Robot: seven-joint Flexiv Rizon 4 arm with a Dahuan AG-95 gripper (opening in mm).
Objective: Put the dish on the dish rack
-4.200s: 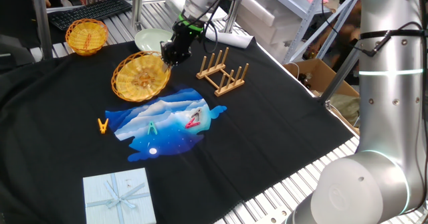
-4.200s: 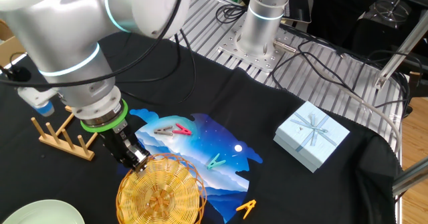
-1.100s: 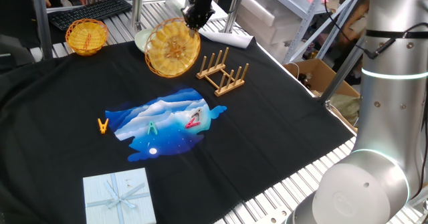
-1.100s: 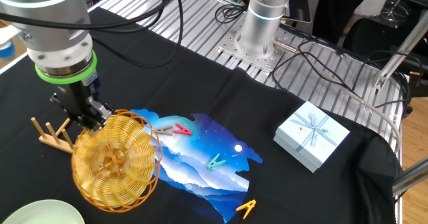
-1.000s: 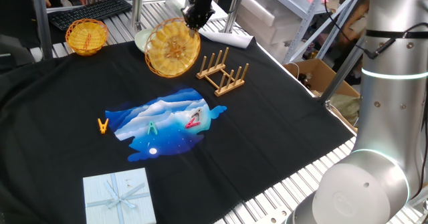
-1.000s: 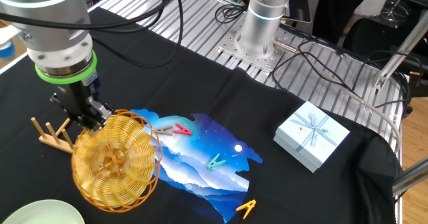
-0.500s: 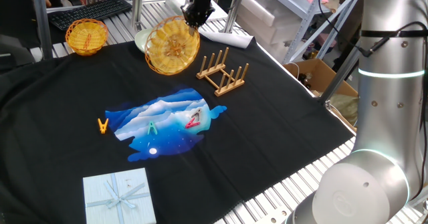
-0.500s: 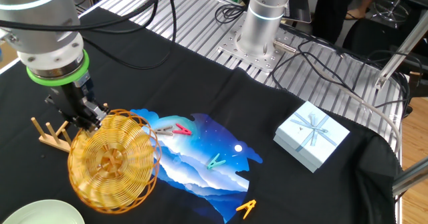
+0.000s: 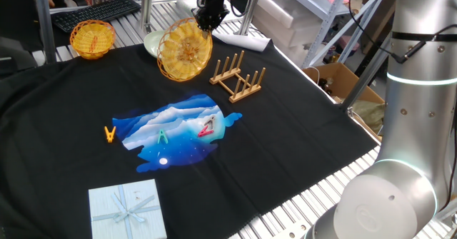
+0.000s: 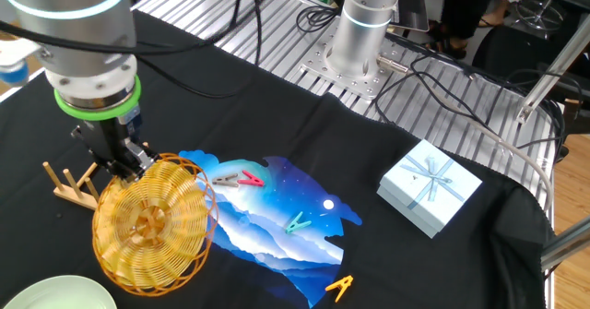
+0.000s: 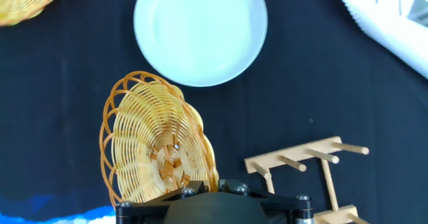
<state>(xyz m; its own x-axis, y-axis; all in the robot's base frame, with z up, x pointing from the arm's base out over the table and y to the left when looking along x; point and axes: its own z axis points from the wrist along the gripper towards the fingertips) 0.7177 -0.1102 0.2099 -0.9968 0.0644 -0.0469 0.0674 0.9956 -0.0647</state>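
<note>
The golden woven wicker dish [image 9: 184,51] hangs on edge in the air, held by its rim. My gripper [image 9: 206,19] is shut on the dish's upper rim, above the table's far side. In the other fixed view the dish [image 10: 150,224] hangs below the gripper [image 10: 125,166]. In the hand view the dish [image 11: 157,148] stands edge-on just left of the hand. The light-wood dish rack [image 9: 237,77] with upright pegs stands on the black cloth, just right of the dish. It also shows in the other fixed view [image 10: 72,185] and the hand view [image 11: 314,168].
A pale green plate [image 11: 200,30] lies beyond the dish. A small yellow woven basket [image 9: 92,38] sits at the far left. A blue printed cloth [image 9: 175,128] holds clothespegs, an orange peg [image 9: 109,134] lies beside it. A pale blue gift box [image 9: 127,210] lies at the front.
The dish has been lifted off the cloth and turned on edge over the last seconds. In the last second it has hung still, close to the rack.
</note>
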